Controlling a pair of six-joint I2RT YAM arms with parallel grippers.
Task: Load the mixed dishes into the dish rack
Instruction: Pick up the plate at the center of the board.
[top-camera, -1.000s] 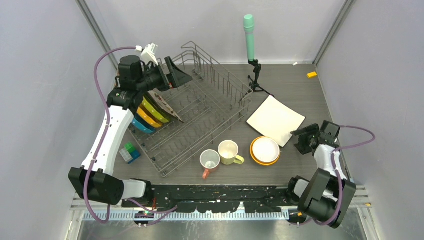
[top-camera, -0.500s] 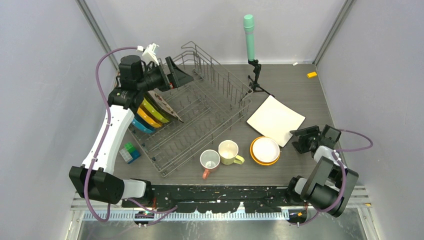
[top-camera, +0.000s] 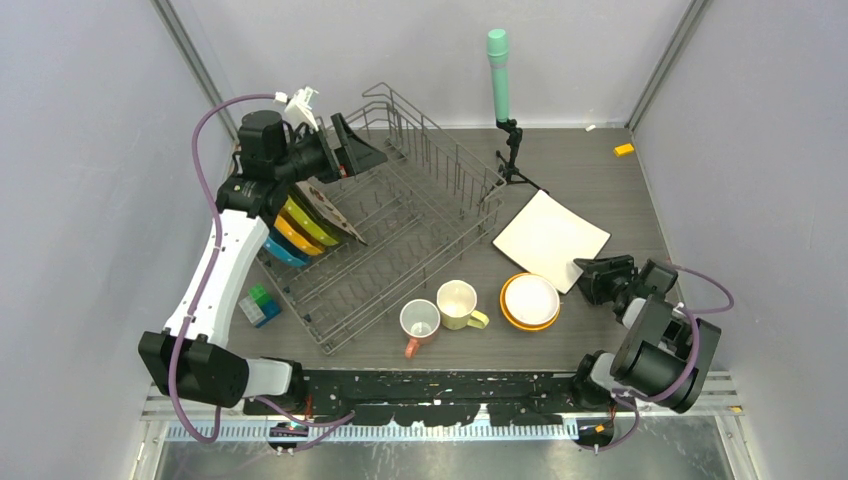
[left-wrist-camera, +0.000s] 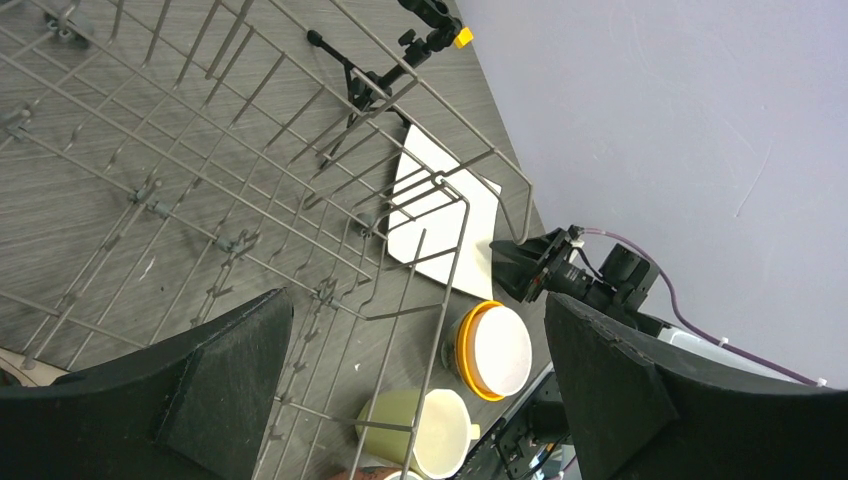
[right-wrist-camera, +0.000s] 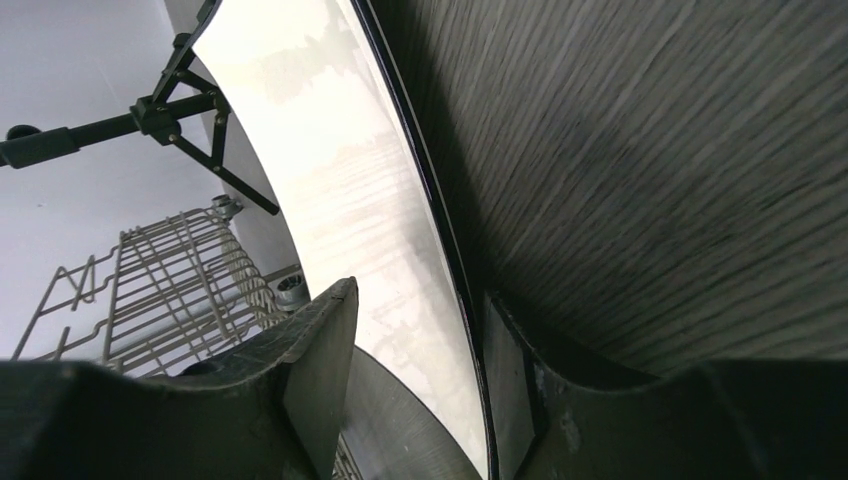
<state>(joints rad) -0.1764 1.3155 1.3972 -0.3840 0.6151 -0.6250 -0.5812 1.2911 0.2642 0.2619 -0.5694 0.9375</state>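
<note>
Since the earlier frames the right gripper (top-camera: 598, 277) has been brought down and leftward to the near corner of the white square plate (top-camera: 551, 238), while the left arm has been kept in place. The dish rack (top-camera: 400, 235) lies well to the left of the right gripper. Round plates (top-camera: 305, 222) are already stood in its tines beneath the left gripper (top-camera: 356, 151), whose jaws are held wide apart and empty. The white square plate lies flat on the surface (top-camera: 600, 170). In the right wrist view its rim is seen running between the two fingers (right-wrist-camera: 322, 370), which are spread and not yet closed on it. Whether one finger is truly under the rim cannot be told with certainty. Just left of this gripper the stacked bowls (top-camera: 530, 300) are set, with the pale-yellow mug (top-camera: 457, 302) and pink mug (top-camera: 419, 321) beyond them. The rim should be seated deep between the pads before closing, and the plate lifted tilted, clear of the bowls.
</note>
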